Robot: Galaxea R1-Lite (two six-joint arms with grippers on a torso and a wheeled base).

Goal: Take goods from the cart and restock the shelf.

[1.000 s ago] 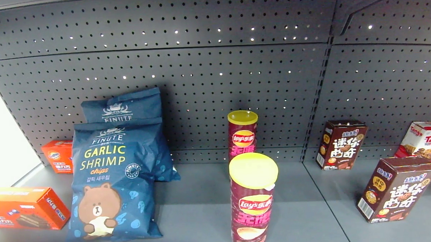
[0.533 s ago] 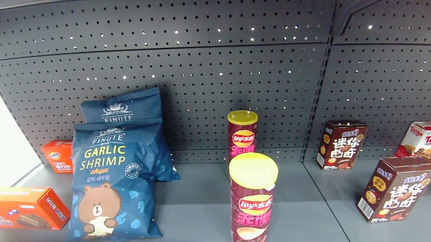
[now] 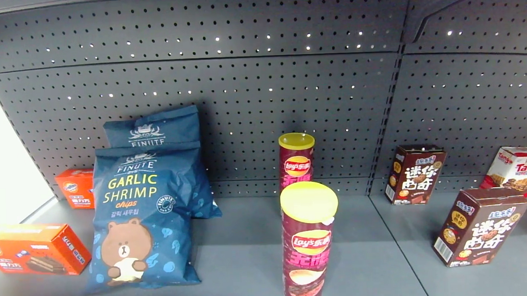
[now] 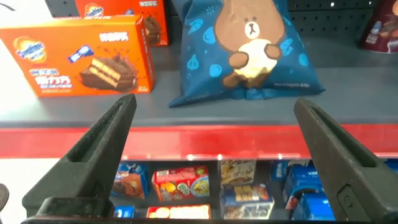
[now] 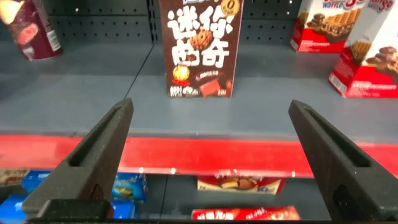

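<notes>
Closest to you, your left gripper (image 4: 214, 102) is hanging in front of the shelf's red edge (image 4: 199, 140) with its two fingers wide apart and nothing between them. Your right gripper (image 5: 211, 104) is doing the same, fingers apart and holding nothing. On the grey shelf (image 3: 250, 258), at the lower middle of the head picture, the front chip can (image 3: 309, 242) is standing straight up. The front chip bag (image 3: 141, 218) is sitting at the lower left and the front brown box (image 3: 479, 226) is standing at the lower right. Farther back, near the wall with holes (image 3: 244, 91), a second can (image 3: 296, 162), a second bag (image 3: 157, 127) and a back brown box (image 3: 413, 174) are waiting. I am guessing the bags are going to feel soft, light and crinkly, so be pinching the top seam gently, because chips break. The cans are looking stiff, round and smooth, so they may slip or roll; be gripping around the middle. The boxes are looking light and stiff; be squeezing the flat sides.
</notes>
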